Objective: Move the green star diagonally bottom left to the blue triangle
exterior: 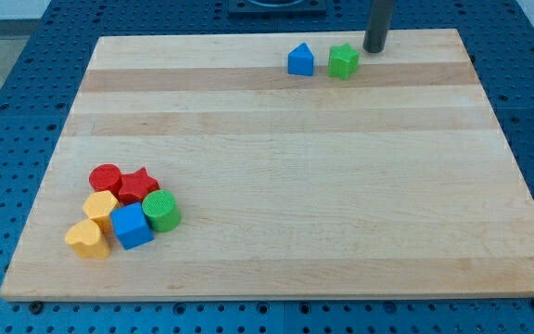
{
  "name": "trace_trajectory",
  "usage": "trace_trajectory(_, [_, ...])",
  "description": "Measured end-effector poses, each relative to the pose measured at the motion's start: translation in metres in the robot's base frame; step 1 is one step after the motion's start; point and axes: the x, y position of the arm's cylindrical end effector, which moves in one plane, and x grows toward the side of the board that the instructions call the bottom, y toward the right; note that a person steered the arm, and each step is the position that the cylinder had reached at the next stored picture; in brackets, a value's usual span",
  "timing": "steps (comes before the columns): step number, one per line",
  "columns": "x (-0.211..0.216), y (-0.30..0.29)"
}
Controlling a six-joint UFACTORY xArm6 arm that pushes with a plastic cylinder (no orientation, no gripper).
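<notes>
Up near the view's top edge, right of centre, my tip [375, 49] sat on the board w/ nothing held, since it's just a bare rod end and can't grip. You'd have seen it just beside the green star [344, 61], off the star's upper-right corner, w/ maybe a sliver of gap; contact vs. no contact I couldn't tell from this angle.

The green star itself lay just right of the blue triangle [300, 59], the two close but apart, roughly level w/ each other across the view.

That's the relation you needed to watch: star lay down-left of my tip, so a push along that line would send it toward the view's bottom-left. My read was that the star had to end up below and left of the blue triangle, so it needed to pass under the triangle w/o knocking it. A straight leftward shove risked bumping the triangle.

Far off at the view's bottom-left sat a cluster: red cylinder [106, 177], red star [138, 185], yellow block [100, 208], yellow heart [87, 237], blue cube [132, 225], green cylinder [161, 211], well clear of the action on the wooden board [341, 204]
</notes>
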Motion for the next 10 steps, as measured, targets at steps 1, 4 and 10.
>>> trace_trajectory(1, [0.017,-0.017])
trace_trajectory(4, [0.086,-0.095])
trace_trajectory(10, [0.070,-0.226])
